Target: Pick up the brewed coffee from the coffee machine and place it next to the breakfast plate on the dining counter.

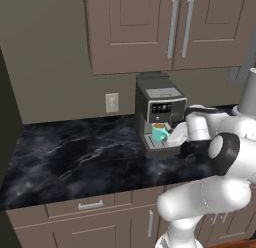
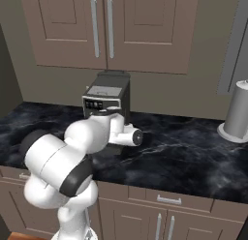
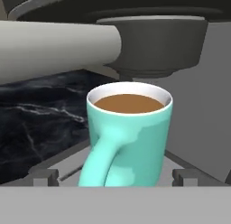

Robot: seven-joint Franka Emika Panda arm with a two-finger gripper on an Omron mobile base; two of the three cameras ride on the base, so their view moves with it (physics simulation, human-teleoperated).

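The brewed coffee (image 3: 131, 137) is a teal mug full of brown liquid, standing on the drip tray of the coffee machine (image 3: 158, 42) under its spout. The mug's handle points toward the hand camera. My gripper (image 3: 115, 177) is open, with a dark fingertip (image 3: 43, 177) low on either side of the mug and apart from it. From the left base view the mug (image 1: 160, 133) sits in the black and grey coffee machine (image 1: 160, 109), and my gripper (image 1: 169, 137) is right beside it. The machine (image 2: 107, 101) stands behind my arm. The breakfast plate and the dining counter are out of view.
The machine stands on a black marble counter (image 1: 75, 157) with drawers and cabinet doors below. Wall cabinets (image 1: 150, 27) hang above it. A tall grey cylinder (image 2: 238, 113) stands at the counter's right end. A wall outlet (image 1: 112, 102) is left of the machine.
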